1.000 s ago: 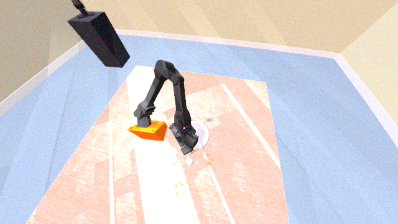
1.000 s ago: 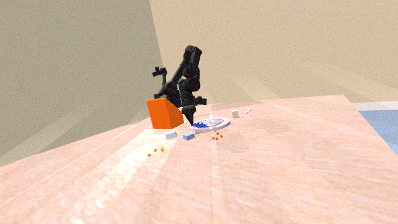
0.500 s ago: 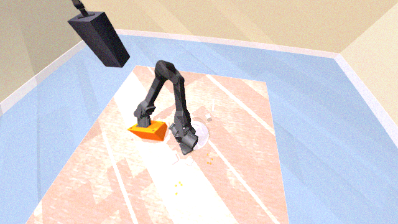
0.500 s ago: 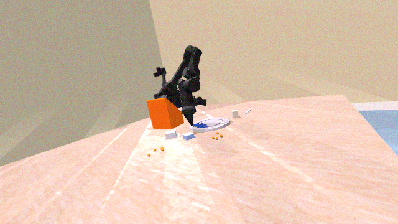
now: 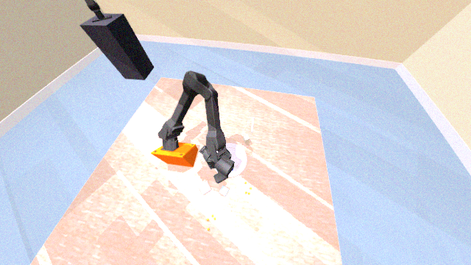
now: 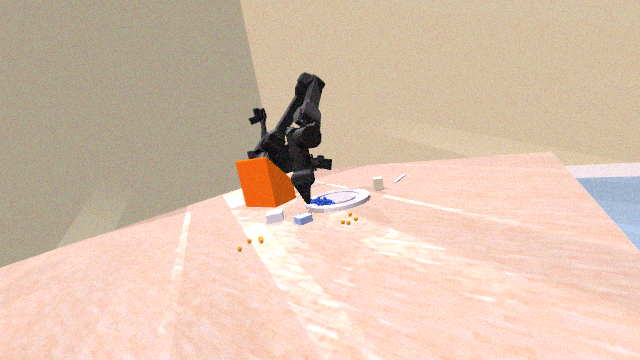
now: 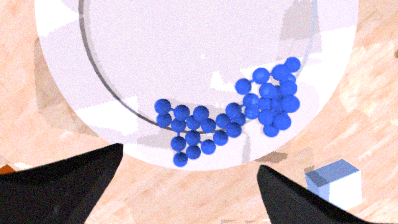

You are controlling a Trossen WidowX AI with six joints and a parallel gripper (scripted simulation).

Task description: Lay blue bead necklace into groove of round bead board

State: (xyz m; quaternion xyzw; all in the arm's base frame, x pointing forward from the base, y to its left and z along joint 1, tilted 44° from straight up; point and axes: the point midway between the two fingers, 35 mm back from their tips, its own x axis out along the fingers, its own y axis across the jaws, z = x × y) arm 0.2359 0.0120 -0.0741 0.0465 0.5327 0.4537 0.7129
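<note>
The blue bead necklace [image 6: 322, 201] [image 7: 287, 103] lies bunched on the near part of the round bead board [image 6: 364, 198] [image 7: 60, 60]. In the wrist view it forms two clumps joined by a narrow run of beads, lying across the groove and partly on the rim and the inner disc. The white board also shows in the top view [image 5: 243, 159], mostly behind the arm. My gripper [image 7: 192, 161] is open and empty, its fingertips wide apart just outside the board's near rim, either side of the left clump's lower end. In the exterior view the gripper [image 6: 308, 201] is low beside the board.
A blue block [image 5: 224, 191] [image 6: 303, 218] [image 7: 335, 185] and a white block [image 6: 274, 216] lie near the board. Several small orange balls [image 6: 348, 222] [image 5: 246, 193] lie in two groups. A pale block [image 6: 378, 183] and a thin white stick [image 6: 399, 178] are beyond the board. The orange base [image 5: 176, 156] [image 6: 260, 182] stands beside it.
</note>
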